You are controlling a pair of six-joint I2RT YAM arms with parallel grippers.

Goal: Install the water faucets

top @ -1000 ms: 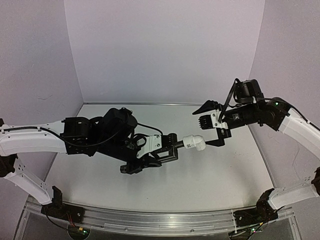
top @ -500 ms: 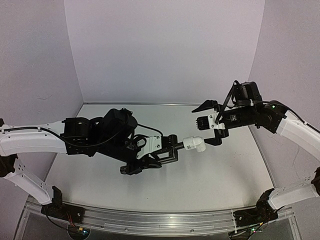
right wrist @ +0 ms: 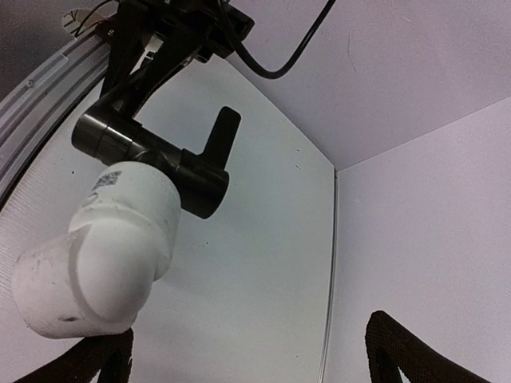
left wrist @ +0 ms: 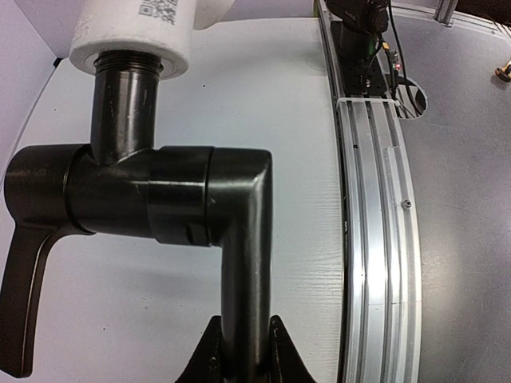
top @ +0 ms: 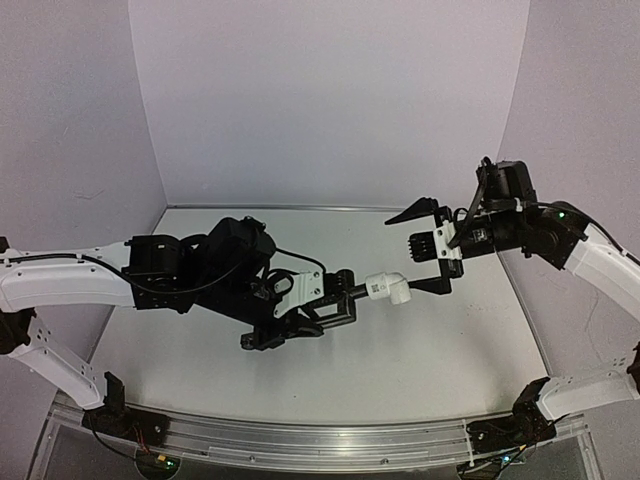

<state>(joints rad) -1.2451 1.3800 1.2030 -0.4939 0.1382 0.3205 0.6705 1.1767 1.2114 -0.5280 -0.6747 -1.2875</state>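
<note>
Top view first. The left gripper (top: 335, 300) is mid-frame, up off the bench (top: 200, 370). Its jaws are clamped on the black faucet (top: 352, 291), which points right with the white fitting (top: 387, 288) on its tip. The right gripper (top: 400, 255) faces it from the right of the frame, jaws spread wide with nothing in them. Its lower finger ends just beside the fitting, and I can't tell if they touch.

Left wrist view: the jaws are pinched shut on the faucet's (left wrist: 180, 199) long leg at the bottom edge. The lever hangs at lower left. The fitting (left wrist: 132, 36) sits at upper left over the threaded stub with a few threads showing, so I'd guess it isn't screwed fully home.

Right wrist view: the fitting (right wrist: 92, 255) fills the lower left, right above one finger (right wrist: 88, 363), and the other finger is way over at lower right. So the open jaws look off-centre on it.

My read is that the step in hand is grabbing the fitting to tighten it. I'd shift the right wrist until the fitting sits midway between the fingers, then close on the straight collar rather than the rounded bend. Then turn about the stub's axis, with the left side gripping hard. If I close off-centre I could lever the faucet round in the left jaws or cross the threads.
</note>
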